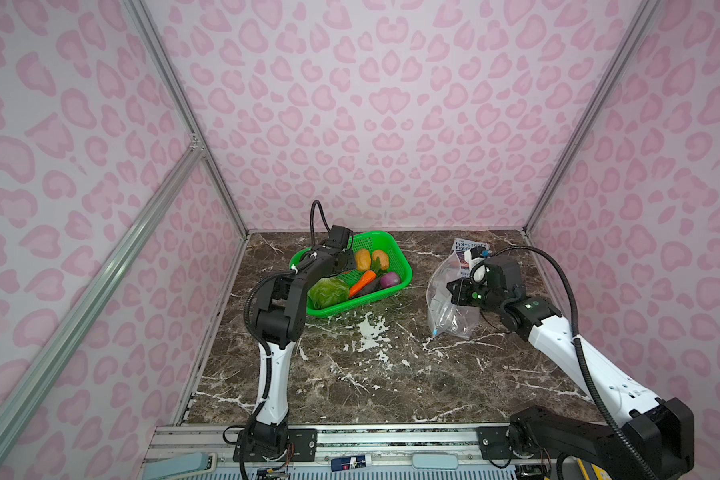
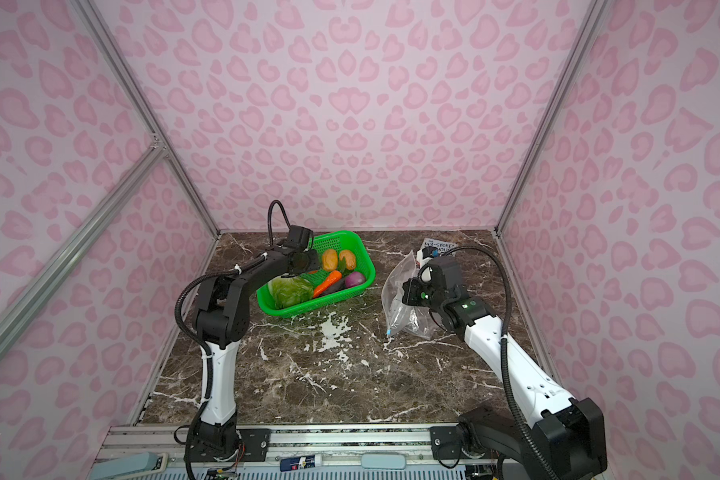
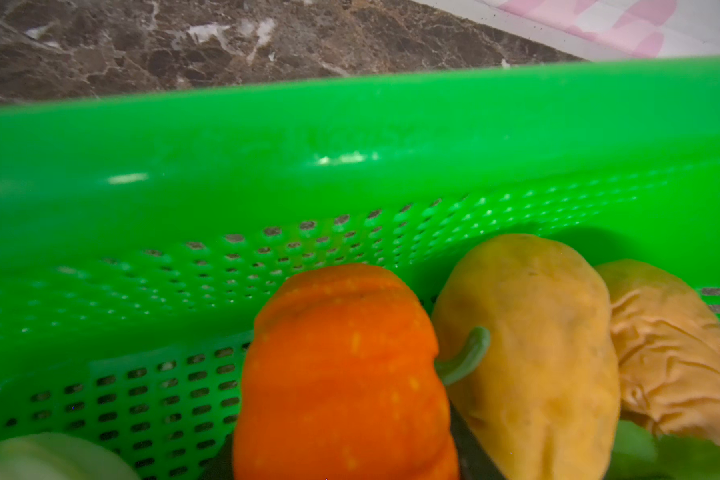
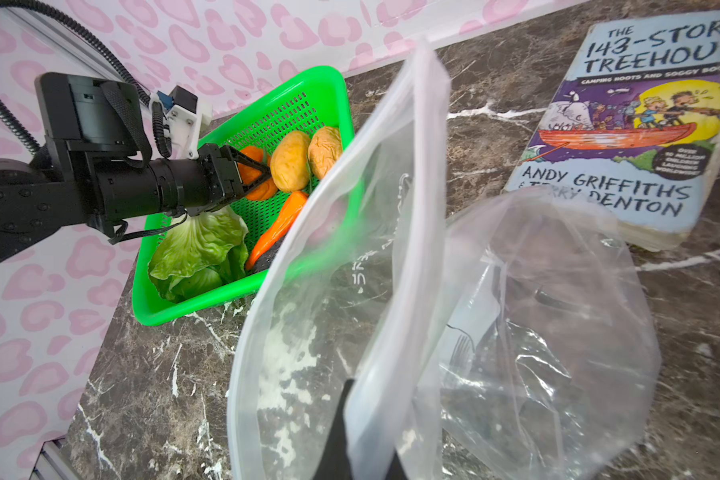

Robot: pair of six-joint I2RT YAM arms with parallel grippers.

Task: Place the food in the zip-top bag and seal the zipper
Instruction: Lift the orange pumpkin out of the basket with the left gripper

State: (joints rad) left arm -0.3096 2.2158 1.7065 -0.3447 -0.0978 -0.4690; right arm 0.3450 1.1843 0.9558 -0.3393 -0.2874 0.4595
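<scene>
Orange pumpkin (image 3: 341,374) in green basket (image 3: 350,145) on bench (image 1: 371,374), jaws of left gripper (image 4: 262,172) partway open on either side of it, hold unclear; clear zip-top bag (image 4: 516,332) apart from basket, rim pinched in closed right gripper (image 1: 454,293); likely first pick, next needing lift across into bag mouth.

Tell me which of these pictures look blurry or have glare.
Left wrist view: the green basket is soft near the lens, the pumpkin sharper. Right wrist view: the zip-top bag glints and smears; the book is crisp. Both top views: sharp.
</scene>
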